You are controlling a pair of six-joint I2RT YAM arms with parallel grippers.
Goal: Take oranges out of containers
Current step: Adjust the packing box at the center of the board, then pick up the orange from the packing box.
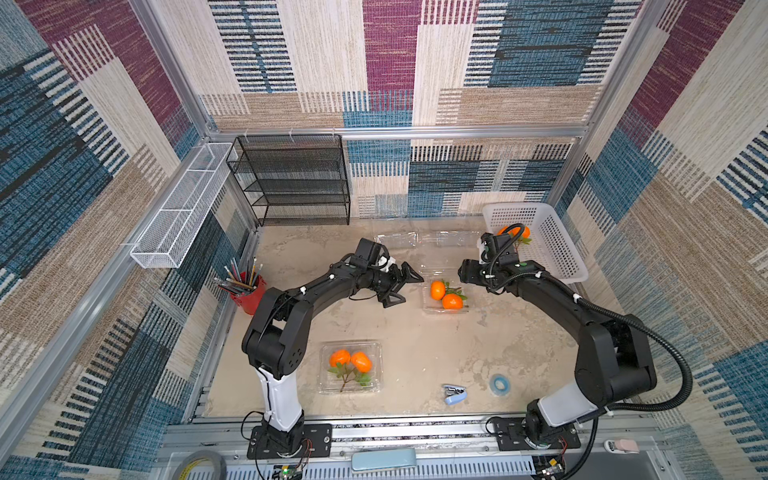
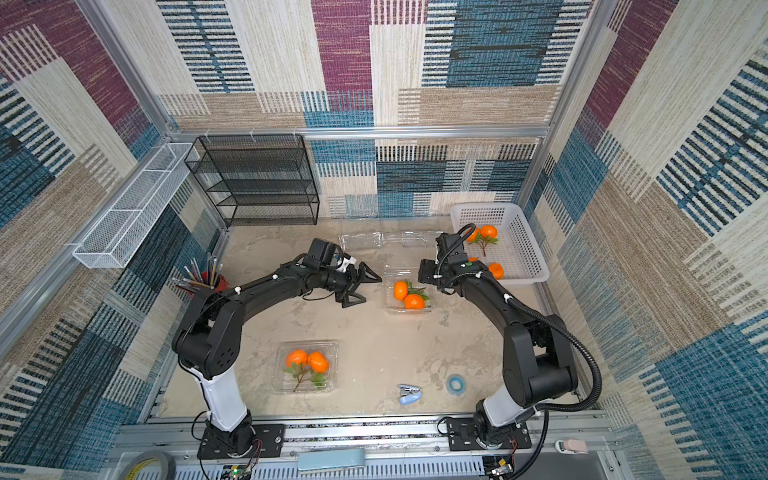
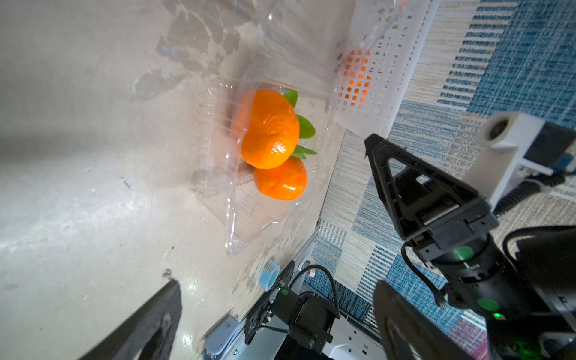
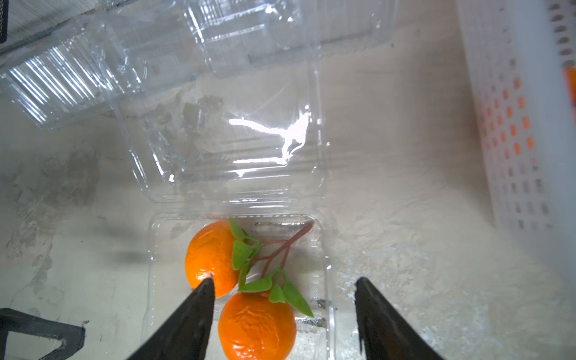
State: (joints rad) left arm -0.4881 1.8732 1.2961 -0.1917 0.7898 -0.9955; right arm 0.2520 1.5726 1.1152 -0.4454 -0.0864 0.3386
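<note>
**Rail [image 1: 415, 432] nearest me, one opened box between two open grippers**

Just past the rail, both top views show a blue stapler [image 1: 454, 394] and a blue tape roll [image 1: 500, 384] on the worktop [image 1: 415, 353]. To their left sits the front box [image 1: 374, 386] with the front oranges [image 1: 340, 358], a leafy pair, inside. I can't tell whether its lid is latched.

Further back, the middle box [image 2: 388, 305] lies with its lid folded open toward the rear, and the middle oranges [image 2: 401, 289] rest in its tray. My left gripper [image 1: 409, 287] hovers just left of that box, jaws spread and empty. My right gripper [image 2: 426, 272] points down at the box's right side; from up here I can't see its jaws. Two empty boxes [image 1: 399, 241] lie along the back. The white basket [image 1: 557, 253] in the right rear corner holds the basket oranges [image 2: 489, 231].

On the left wrist camera, the middle box and its two oranges lie ahead of my spread fingers [image 3: 149, 327], clear of them. One finger of the right gripper shows beyond the box, and orange shows through the basket's holes.

On the right wrist camera, the fingers [image 4: 193, 318] stand wide apart and grip nothing. One tip sits over an orange, and I can't tell whether it touches. The other is outside the tray's side wall. The second orange and the leaves lie between them.
</note>
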